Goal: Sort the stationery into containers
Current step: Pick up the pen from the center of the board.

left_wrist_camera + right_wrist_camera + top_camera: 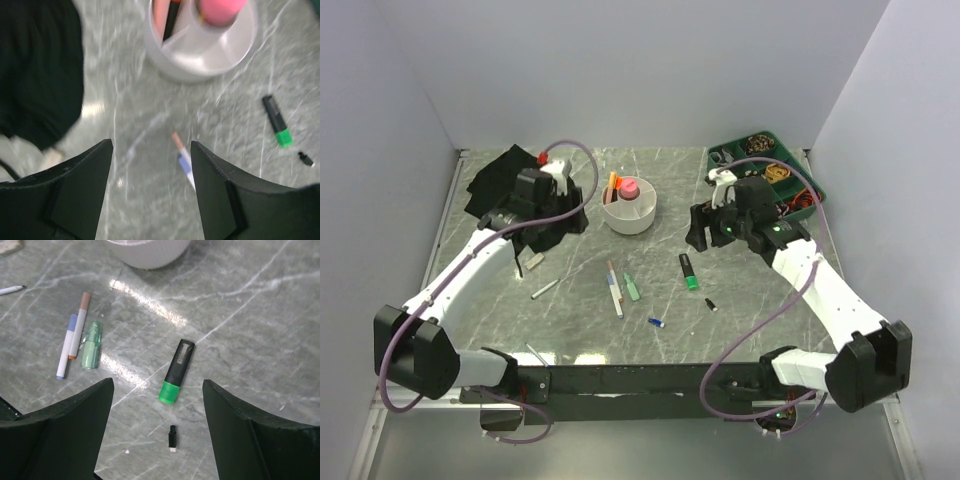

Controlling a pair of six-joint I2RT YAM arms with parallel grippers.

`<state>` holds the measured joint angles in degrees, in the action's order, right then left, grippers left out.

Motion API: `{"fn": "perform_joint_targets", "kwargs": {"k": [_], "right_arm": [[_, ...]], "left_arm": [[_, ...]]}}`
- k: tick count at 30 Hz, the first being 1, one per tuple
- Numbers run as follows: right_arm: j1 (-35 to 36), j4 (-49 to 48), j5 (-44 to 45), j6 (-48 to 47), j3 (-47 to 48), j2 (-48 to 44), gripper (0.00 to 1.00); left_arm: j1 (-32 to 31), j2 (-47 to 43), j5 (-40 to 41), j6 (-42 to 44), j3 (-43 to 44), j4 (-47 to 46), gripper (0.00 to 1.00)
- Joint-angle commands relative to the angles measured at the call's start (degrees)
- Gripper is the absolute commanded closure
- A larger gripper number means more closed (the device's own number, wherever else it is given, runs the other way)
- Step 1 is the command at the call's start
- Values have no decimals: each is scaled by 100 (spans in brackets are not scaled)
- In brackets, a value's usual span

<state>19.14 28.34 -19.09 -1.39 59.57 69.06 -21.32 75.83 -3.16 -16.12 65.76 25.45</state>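
Note:
The round white bowl [629,214] with dividers holds a pink-capped bottle [629,187] and an orange highlighter [612,183]. The black bag [500,180] lies at the back left. My left gripper [553,232] is open and empty, between bag and bowl; in its wrist view [151,150] it hovers over bare table beside a white pen [182,157]. My right gripper [705,230] is open and empty above a black highlighter with a green cap [177,371] and a tiny black piece [172,438]. Two thin pens [75,337] and a pale green highlighter [92,346] lie left of them.
A green tray [817,190] of small items stands at the back right. A grey pen [545,289], a small blue piece [657,322] and a white piece [533,260] lie on the marble table. White walls enclose the table on three sides.

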Motion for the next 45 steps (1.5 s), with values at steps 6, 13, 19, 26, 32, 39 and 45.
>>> {"fn": "perform_joint_targets", "kwargs": {"k": [6, 13, 19, 26, 32, 39, 45], "right_arm": [[284, 145, 898, 1228, 327, 1241, 25], [310, 164, 767, 1791, 125, 1550, 29], [-366, -12, 573, 2248, 248, 883, 28], [-1806, 172, 741, 2591, 309, 232, 26], [-3125, 233, -164, 2679, 108, -164, 24], [-3364, 163, -780, 2521, -559, -647, 24], [-3434, 234, -991, 2407, -754, -815, 23]], "left_arm": [[330, -324, -19, -568, -626, 74, 31], [-222, -402, -1033, 1027, -116, -118, 33], [-1155, -456, -3733, 4904, -72, -1206, 25], [-1576, 1853, -5159, 7418, 1903, 447, 25], [-1971, 3884, -5213, 9406, 3881, 2234, 27], [-2192, 5222, -4967, 10717, 5342, 3976, 27], [-2359, 5705, -4659, 10910, 5570, 4134, 30]]}}
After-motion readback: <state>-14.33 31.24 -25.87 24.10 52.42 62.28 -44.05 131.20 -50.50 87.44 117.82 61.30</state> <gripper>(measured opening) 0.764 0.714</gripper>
